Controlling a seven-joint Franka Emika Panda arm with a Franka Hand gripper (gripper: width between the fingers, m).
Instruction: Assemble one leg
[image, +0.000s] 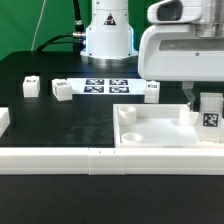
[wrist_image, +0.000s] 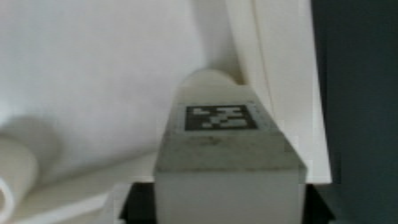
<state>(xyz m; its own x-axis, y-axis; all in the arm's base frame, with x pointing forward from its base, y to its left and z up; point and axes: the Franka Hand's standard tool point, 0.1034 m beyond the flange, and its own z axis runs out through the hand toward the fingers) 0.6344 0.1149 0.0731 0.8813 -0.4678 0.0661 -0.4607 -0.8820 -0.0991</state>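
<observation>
My gripper (image: 207, 103) is shut on a leg (image: 210, 110), a stubby white block with a black-and-white tag. It holds the leg upright at the exterior view's right end of the large white square panel (image: 150, 132), near the panel's front right corner. In the wrist view the leg (wrist_image: 222, 150) fills the space between the dark fingers (wrist_image: 143, 205), tag facing the camera, with the panel's white floor (wrist_image: 89, 70) and raised rim behind it. Whether the leg's lower end touches the panel is hidden.
Three loose legs lie on the black table: two at the exterior view's left (image: 30, 87) (image: 62, 90) and one near the middle (image: 152, 90). The marker board (image: 105, 85) lies by the robot base. Long white rails run along the front (image: 60, 158) and left edge (image: 3, 120).
</observation>
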